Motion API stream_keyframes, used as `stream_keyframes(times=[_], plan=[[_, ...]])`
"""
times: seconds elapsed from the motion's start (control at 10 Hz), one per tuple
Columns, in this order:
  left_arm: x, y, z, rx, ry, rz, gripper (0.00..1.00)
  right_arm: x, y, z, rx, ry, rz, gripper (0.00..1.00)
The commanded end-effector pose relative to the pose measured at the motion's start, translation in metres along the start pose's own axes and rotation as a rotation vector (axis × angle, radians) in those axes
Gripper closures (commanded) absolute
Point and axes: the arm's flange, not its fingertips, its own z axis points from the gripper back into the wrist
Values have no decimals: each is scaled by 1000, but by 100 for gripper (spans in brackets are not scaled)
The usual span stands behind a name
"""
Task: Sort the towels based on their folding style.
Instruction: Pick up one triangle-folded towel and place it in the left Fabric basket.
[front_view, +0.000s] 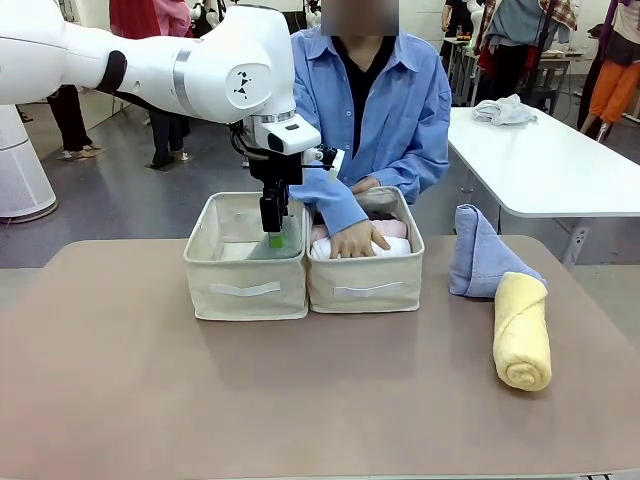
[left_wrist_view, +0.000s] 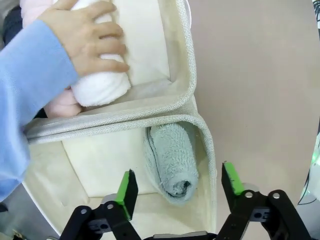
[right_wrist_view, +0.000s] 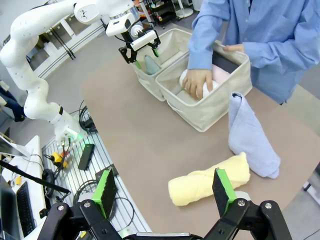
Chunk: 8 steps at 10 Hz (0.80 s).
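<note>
We see left gripper (front_view: 275, 236) pointing down into beige woven left bin (front_view: 245, 290), jaws spread, pads clear of pale green towel (left_wrist_view: 172, 160), a fuzzy terry piece lying along bin wall. In right bin (front_view: 365, 287), person's hand (front_view: 358, 240) lies flat, fingers draped over white roll (left_wrist_view: 102, 82), unclenched; pink roll (left_wrist_view: 62, 106) alongside. On table to right: light blue cone (front_view: 482, 255), yellow roll (front_view: 522, 330) just beside. Right gripper (right_wrist_view: 164, 187) jaws wide, empty.

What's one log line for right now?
left gripper: open over green towel in left bin | right gripper: open | person's hand: on white roll
</note>
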Motion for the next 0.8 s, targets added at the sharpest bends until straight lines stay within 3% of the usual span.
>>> stream_keyframes(times=[0.0,0.3,0.4,0.5,0.6,0.7], plan=[[-1,-5,1,11,0,15,0,-1,0,-1,10,-13,9,0],[-11,-3,9,24,-14,32,0,-1,0,-1,10,-13,9,0],[-42,-9,38,-18,-79,-10,0,-1,0,-1,10,-13,9,0],[-99,-33,76,24,-91,-42,0,-1,0,-1,10,-13,9,0],[-173,-75,110,62,-113,4,0,-1,0,-1,10,-13,9,0],[-223,-106,124,104,-148,87,0,-1,0,-1,10,-13,9,0]])
